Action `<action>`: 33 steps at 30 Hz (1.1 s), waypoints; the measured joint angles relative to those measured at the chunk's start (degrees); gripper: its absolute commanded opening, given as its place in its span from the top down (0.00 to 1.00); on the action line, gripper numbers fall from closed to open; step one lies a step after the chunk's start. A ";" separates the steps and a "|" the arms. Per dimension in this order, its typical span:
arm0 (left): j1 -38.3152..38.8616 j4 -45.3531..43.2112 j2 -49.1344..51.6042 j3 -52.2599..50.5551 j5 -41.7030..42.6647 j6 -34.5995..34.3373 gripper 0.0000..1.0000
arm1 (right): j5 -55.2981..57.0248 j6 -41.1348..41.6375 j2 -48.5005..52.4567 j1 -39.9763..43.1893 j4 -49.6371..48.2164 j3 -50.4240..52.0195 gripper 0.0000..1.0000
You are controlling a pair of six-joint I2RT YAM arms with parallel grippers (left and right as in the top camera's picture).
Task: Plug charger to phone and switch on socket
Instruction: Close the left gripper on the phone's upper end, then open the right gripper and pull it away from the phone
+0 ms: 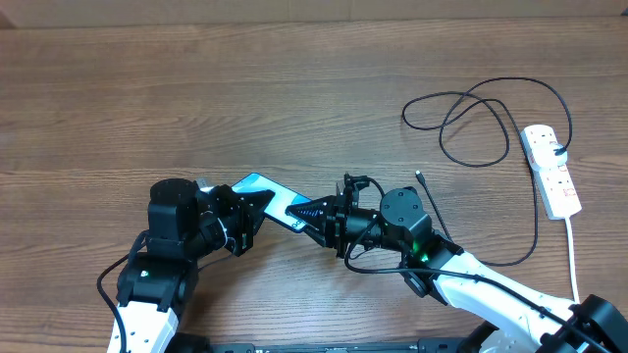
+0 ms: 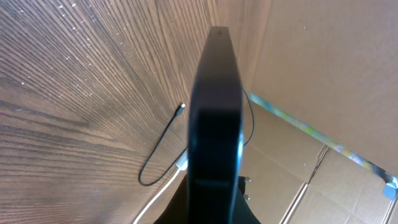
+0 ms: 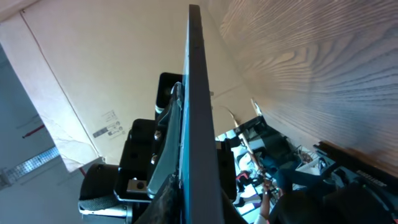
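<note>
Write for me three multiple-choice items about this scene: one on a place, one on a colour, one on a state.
1. Where is the socket in the overhead view?
A far right
B far left
C in a hand

2. What colour is the charger?
A white
B black
C red

3. Its tip, relative to the phone, is:
A plugged in
B lying apart
C taped on

Key: A, it lies by the right edge; B, its thin loops are black; B, the tip rests on the wood, away from the phone.

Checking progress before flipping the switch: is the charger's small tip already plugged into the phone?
No, the charger's tip lies loose on the table, clearly apart from the phone.
</note>
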State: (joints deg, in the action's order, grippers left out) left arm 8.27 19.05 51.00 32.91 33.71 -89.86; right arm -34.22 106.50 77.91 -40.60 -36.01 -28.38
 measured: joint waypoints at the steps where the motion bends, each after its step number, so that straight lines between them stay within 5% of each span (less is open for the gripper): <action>1: 0.00 -0.02 0.00 0.00 -0.04 0.00 0.96 | -0.02 -0.15 -0.02 0.00 0.20 -0.02 0.84; 6: 0.00 -0.66 0.00 0.00 -0.15 0.00 0.96 | 0.00 -0.76 -0.07 0.00 0.61 -0.02 0.72; 15: 0.00 -2.21 0.02 -0.15 -0.57 1.92 0.96 | -0.04 -1.01 -0.17 -0.04 1.68 -0.35 0.00; 24: -1.70 -7.04 7.21 -0.22 3.61 10.34 0.96 | 0.20 -3.34 -0.28 -0.04 11.87 -0.57 0.00; 33: -8.85 -16.39 24.15 -0.37 21.29 21.99 0.96 | 4.79 -19.61 -0.28 -0.04 19.98 -0.55 0.00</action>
State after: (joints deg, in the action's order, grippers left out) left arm -0.58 2.66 75.16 32.53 55.00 -67.88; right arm -29.43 86.89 77.62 -40.64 -16.03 -28.93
